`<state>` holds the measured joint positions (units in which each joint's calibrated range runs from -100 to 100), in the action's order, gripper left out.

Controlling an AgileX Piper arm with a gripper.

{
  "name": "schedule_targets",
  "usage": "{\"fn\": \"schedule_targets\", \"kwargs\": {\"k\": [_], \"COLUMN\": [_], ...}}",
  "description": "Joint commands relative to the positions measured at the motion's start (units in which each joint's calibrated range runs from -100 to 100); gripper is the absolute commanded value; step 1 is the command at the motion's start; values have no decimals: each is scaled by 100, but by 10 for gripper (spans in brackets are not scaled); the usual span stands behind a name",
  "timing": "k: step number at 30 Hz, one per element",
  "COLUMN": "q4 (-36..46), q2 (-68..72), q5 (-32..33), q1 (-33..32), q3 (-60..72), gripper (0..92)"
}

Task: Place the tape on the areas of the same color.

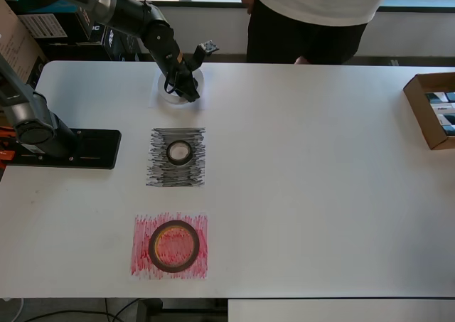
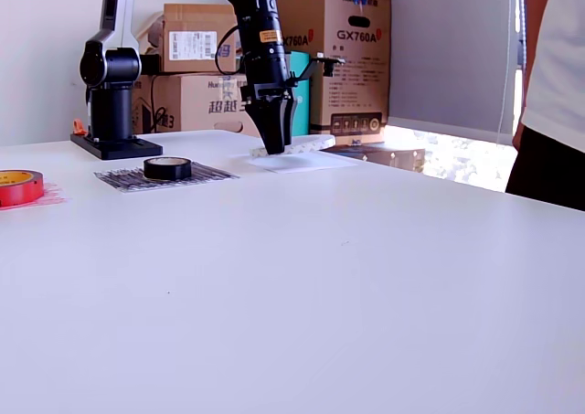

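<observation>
Item 1 — gripper [image 2: 275, 144]: I see it pointing straight down at the far end of the table [image 1: 320, 194], its fingers closed on the rim of the white tape roll [image 2: 306, 144]. In the exterior view the roll sits tilted, one edge raised, the other down on the white paper patch [image 2: 302, 164].

Item 2: black tape roll [image 1: 179, 152]. I find it lying flat near the middle of the black-scribbled patch [image 1: 176, 158], apart from the arm.

Item 3: dark-red tape roll [image 1: 173, 246], yellowish inner core. It lies flat on the red-scribbled patch [image 1: 169, 246], nearest the front table edge in the overhead view; at the exterior view's left it shows only in part.

Item 4: arm base [image 1: 64, 148], a black plate at the overhead view's left, near the black patch.

Item 5 — open cardboard box [image 1: 432, 109] at the overhead view's right edge, contents too small for me to name.

Item 6: person [image 1: 313, 16] in white top and dark trousers, standing behind the far table edge.

Item 7: stacked cardboard cartons [image 2: 334, 53] behind the table in the exterior view
</observation>
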<state>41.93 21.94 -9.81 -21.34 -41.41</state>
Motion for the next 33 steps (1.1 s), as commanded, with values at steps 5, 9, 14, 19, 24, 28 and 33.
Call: {"fn": "schedule_targets", "kwargs": {"k": [5,9,14,19,24,28,33], "q4": [-57,-65,-99,-90,-31,-31,-31], "q2": [-23,-23,-23,-80,-370,-1277,-2456], "q5": [-25,-25,-25,16,32,24,-33], "q1": [-15,-15,-15,-15,17,96,333], "q3": [21,21,21,93,348,411,366], "gripper": [342,413,437,440,437,437,437]}}
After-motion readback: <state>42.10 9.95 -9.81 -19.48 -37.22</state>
